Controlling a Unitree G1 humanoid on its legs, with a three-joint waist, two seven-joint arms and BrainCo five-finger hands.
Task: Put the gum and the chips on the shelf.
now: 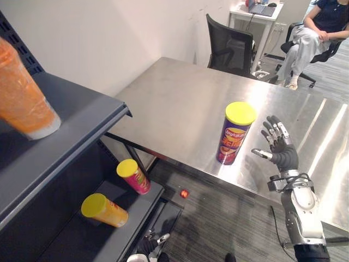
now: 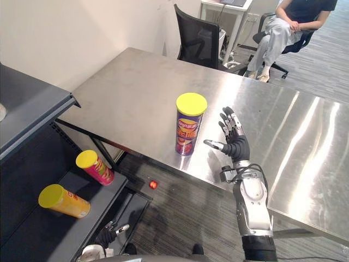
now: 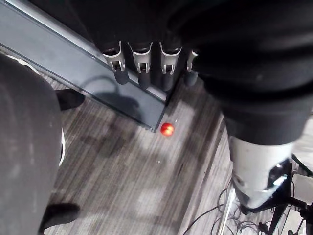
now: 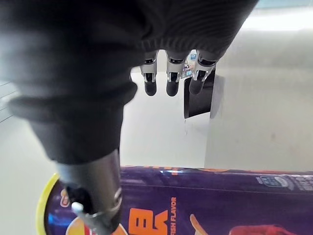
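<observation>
Two hands: both empty.
Right hand (image 2: 235,146): fingers spread wide, raised just beside the purple chips can (image 2: 189,131).
Purple chips can: upright, yellow-lidded, near the tabletop's (image 2: 136,90) front edge.
Left hand (image 3: 141,61): fingers straight, low by the shelf's (image 1: 60,240) corner.
Shelf: pink can (image 1: 133,176) and yellow can (image 1: 104,210) standing on its lower board.
Floor (image 3: 122,186): small red ball (image 1: 184,193) near that corner.

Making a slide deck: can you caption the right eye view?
Open right hand poised beside an upright purple chips can on the steel table.
</observation>
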